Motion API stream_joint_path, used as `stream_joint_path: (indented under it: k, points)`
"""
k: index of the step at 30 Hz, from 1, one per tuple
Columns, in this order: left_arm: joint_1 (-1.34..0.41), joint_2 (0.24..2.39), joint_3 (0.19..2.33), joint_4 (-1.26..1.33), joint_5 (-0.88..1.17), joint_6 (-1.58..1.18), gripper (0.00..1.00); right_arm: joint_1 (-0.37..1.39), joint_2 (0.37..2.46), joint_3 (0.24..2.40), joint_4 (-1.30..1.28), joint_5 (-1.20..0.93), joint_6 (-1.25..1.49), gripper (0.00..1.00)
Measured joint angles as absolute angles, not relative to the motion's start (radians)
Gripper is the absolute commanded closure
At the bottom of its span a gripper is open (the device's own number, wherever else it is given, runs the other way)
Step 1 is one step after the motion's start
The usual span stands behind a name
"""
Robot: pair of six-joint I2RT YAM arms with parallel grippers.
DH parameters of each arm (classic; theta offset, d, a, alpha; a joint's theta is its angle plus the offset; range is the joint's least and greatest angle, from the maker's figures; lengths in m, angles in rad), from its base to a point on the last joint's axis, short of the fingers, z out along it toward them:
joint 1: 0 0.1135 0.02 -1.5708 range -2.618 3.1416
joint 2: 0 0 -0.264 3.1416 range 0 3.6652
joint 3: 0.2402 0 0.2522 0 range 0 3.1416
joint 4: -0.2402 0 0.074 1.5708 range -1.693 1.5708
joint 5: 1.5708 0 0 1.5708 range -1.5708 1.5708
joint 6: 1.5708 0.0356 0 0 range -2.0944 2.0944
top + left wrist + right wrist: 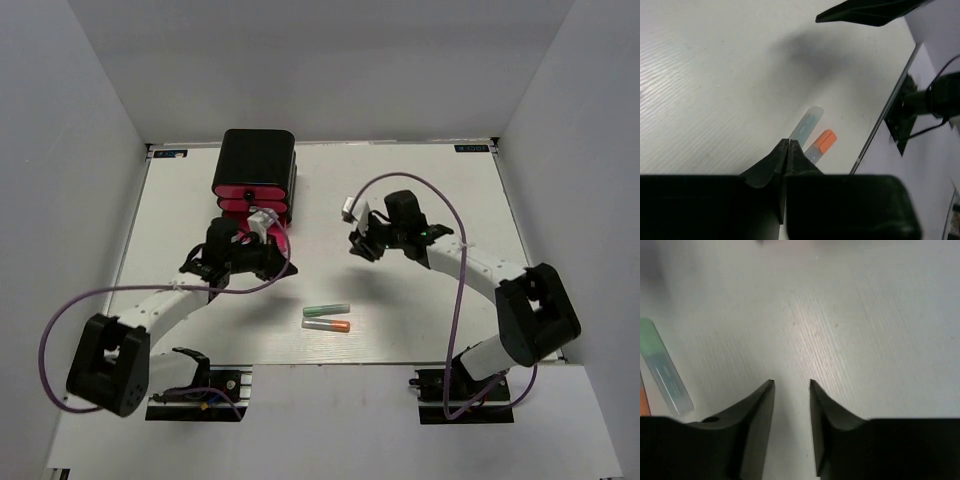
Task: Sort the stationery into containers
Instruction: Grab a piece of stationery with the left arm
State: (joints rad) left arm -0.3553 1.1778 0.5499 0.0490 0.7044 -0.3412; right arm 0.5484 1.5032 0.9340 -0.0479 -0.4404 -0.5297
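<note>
The black box (pixel 257 160) with stacked pink drawers (pixel 252 202) stands at the back left. A green stick (pixel 325 310) and a grey stick with an orange tip (pixel 328 325) lie side by side near the front middle. My left gripper (pixel 272 262) is just in front of the drawers, shut and empty. In the left wrist view (pixel 789 141) both sticks lie beyond its tips: the green one (pixel 806 123) and the grey one (pixel 821 145). My right gripper (pixel 358 245) is open and empty over bare table (pixel 791 383), with the green stick (pixel 665 371) to its left. No other sticks or eraser show.
White walls close in the white table (pixel 440 200) on three sides. A purple cable (pixel 455 250) loops over the right arm. The right arm's base mount (pixel 905 107) shows at the table's near edge. A dark finger (pixel 870 11) juts in at the top of the left wrist view.
</note>
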Motion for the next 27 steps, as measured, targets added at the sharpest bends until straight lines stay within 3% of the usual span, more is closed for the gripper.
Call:
stream_joint_path:
  k: [4, 15, 27]
  points:
    - [-0.457, 1.296, 0.659, 0.020, 0.709, -0.266, 0.63, 0.497, 1.419, 0.838, -0.080, -0.440, -0.516, 0.51]
    - [-0.746, 1.508, 0.762, -0.038, 0.535, -0.155, 0.39, 0.401, 1.335, 0.819, -0.072, -0.467, -0.466, 0.47]
    - [-0.886, 1.645, 0.903, -0.107, 0.190, -0.060, 0.37, 0.362, 1.330, 0.795, -0.067, -0.522, -0.436, 0.46]
